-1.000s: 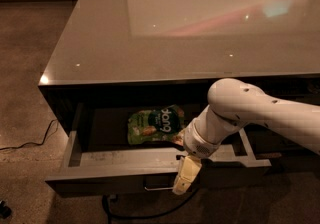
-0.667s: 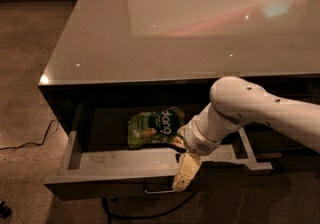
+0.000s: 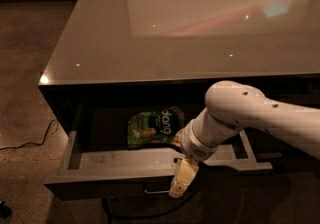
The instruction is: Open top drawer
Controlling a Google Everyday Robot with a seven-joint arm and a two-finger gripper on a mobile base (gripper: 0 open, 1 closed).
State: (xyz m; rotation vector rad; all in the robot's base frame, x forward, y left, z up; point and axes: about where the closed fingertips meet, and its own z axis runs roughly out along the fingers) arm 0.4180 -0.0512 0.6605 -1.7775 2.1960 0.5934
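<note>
**Top drawer stands well out, pincer at its front edge**

Above everything we see the grey worktop, glossy and spanning the whole cabinet. Under its lip the top drawer stands pulled well out toward us, its scuffed grey inner floor showing. We judge the opening largely done.

The white arm reaches in from the right and crosses over the drawer's right half, so it blocks our sight of that side. A green snack bag lies at the back of the drawer, just beside the arm's wrist, and a careless lift could brush it.

The pincer hangs down over the front panel, right next to the small metal handle. Whether it is clamped on the handle or free, we cannot tell.

Pulling further risks running the drawer off its runners or tipping its front down, and a slanted pull could jam it. A black cable trails on the ground to the left, well apart.
</note>
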